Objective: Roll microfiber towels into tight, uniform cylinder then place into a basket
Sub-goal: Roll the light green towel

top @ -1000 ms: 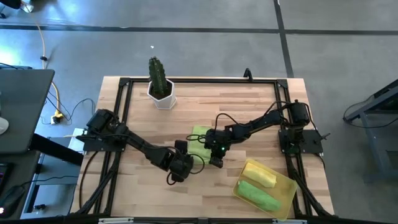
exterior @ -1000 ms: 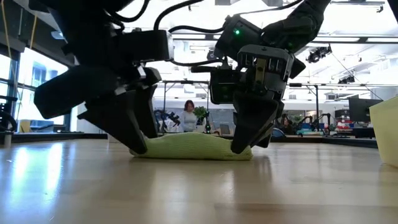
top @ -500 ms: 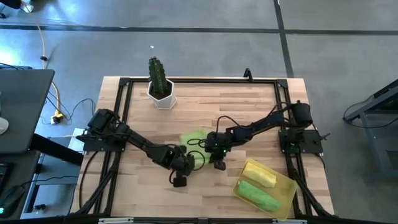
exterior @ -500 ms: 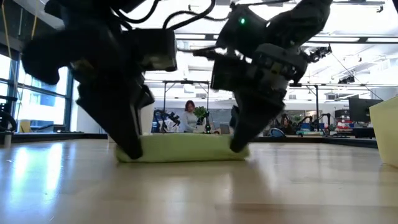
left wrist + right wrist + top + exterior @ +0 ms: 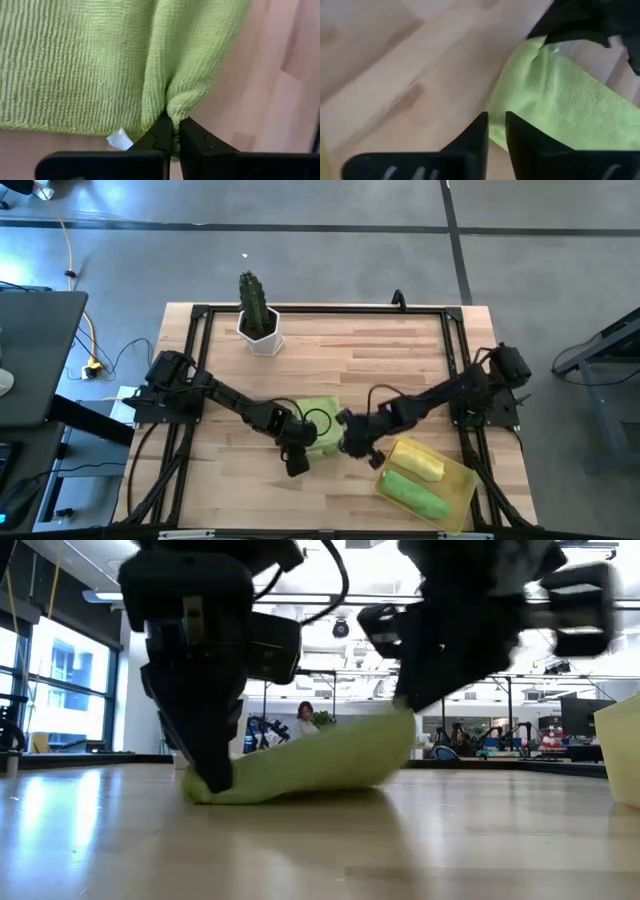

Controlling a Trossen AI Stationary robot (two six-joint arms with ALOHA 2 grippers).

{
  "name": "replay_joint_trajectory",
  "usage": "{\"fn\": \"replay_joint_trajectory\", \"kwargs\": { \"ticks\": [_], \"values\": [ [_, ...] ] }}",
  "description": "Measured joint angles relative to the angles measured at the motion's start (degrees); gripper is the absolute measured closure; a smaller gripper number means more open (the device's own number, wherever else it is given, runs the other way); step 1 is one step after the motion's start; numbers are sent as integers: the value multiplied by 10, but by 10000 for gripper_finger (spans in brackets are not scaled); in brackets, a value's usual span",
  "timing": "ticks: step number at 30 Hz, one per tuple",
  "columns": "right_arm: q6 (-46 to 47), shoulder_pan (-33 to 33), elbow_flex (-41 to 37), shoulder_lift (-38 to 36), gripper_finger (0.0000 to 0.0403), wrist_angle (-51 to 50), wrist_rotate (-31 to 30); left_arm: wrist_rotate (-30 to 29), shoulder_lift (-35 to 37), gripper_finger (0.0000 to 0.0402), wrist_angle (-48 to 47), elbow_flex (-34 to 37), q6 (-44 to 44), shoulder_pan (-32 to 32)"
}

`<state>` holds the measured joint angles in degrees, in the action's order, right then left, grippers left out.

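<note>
A lime green microfiber towel lies bunched near the table's middle, between my two grippers. My left gripper is shut on its left end, low on the wood. My right gripper is opening at its right end, raised above the table. The basket, a yellow translucent tray, stands at the near right. In it lie a rolled yellow towel and a rolled green towel. My left gripper pinches a puckered fold at the towel's edge between its two fingers, close to a white tag. The fingers slant steeply down from above. That end stays down on the table. My right gripper is letting go of the towel's right end, coming from above at a slant. Its own fingers hide the place of contact in the wrist view. That end hangs lifted off the wood, and the towel slopes down from it to the left end.
A white hexagonal pot with a cactus stands at the far left. Black frame rails run along the table's edges. Bare wood lies at the near left and far right. A person shows in the room beyond.
My right gripper has risen and rolled, lifting the towel's right end off the table. The towel's left end has stayed down. My left gripper has rolled about its wrist and shifted a little toward the towel. The towel has slid toward the near edge.
</note>
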<state>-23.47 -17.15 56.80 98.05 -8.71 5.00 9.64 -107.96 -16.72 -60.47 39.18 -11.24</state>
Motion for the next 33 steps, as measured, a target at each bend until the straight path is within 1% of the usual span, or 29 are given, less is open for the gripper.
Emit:
{"fn": "replay_joint_trajectory", "kwargs": {
  "ticks": [3,5,7,9,12,15,19,21,25,27,30,33],
  "values": [
    [-24,-30,0,1,325,-24,-73,40,-1,397,-2,1,-2,16],
    [-7,-42,0,1,307,-40,-133,57,-1,397,-2,1,-2,23],
    [18,-51,0,1,289,-56,-169,70,-2,398,4,1,-2,29],
    [31,-58,0,1,274,-56,-166,81,-2,398,15,1,3,36],
    [22,-69,0,1,262,-32,-137,87,-2,398,25,1,11,48],
    [9,-77,0,1,262,-19,-140,89,-2,398,26,1,12,60],
    [20,-70,0,20,265,-2,-143,97,-2,398,26,1,12,70],
    [20,-65,0,38,265,0,-153,99,-5,398,29,1,12,73],
    [22,-57,0,67,265,-3,-198,99,-15,398,30,0,12,69],
    [27,-57,0,70,265,-3,-217,101,-20,398,32,-1,12,65],
    [26,-57,0,70,265,-8,-239,123,-30,398,48,-2,12,60],
    [20,-57,0,70,265,-11,-241,123,-30,398,59,-1,5,56]
  ]
}}
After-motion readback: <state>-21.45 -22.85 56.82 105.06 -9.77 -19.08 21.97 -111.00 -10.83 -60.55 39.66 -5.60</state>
